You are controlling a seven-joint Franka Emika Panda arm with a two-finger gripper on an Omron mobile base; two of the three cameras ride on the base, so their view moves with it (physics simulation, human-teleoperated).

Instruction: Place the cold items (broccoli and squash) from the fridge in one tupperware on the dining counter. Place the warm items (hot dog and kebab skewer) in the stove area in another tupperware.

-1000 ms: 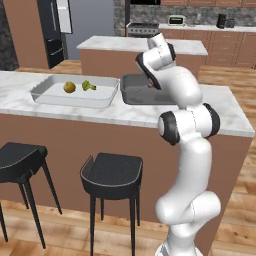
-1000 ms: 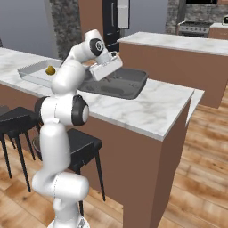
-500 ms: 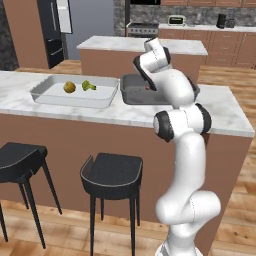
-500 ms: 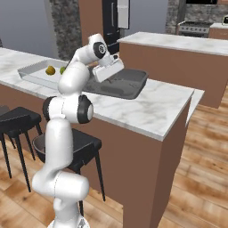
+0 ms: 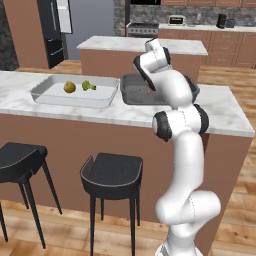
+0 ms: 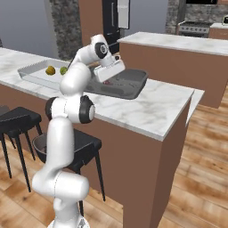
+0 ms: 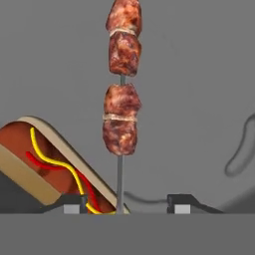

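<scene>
My gripper (image 7: 127, 204) hangs low over the dark grey tupperware (image 5: 131, 94) on the dining counter (image 5: 100, 114). Its fingers stand apart, open. The kebab skewer (image 7: 121, 114) lies on the tray floor, its thin stick running between the fingertips (image 7: 74, 203) without touching them. The hot dog (image 7: 45, 164) lies beside it, with yellow and red sauce lines. To the left, the clear tupperware (image 5: 50, 96) holds the squash (image 5: 69, 87) and the broccoli (image 5: 88, 86). From the right, the hand (image 6: 109, 71) covers the dark tray (image 6: 131, 87).
Two black stools (image 5: 112, 172) stand before the counter's brown front. Behind it are a marble island (image 5: 140, 47), the black fridge (image 5: 52, 30) at the back left and the steel stove (image 5: 142, 27). The counter's right end (image 6: 178, 102) is bare marble.
The arm has shifted slightly over the dark tray, its upper links leaning further toward the counter. The trays, squash and broccoli have stayed put.
</scene>
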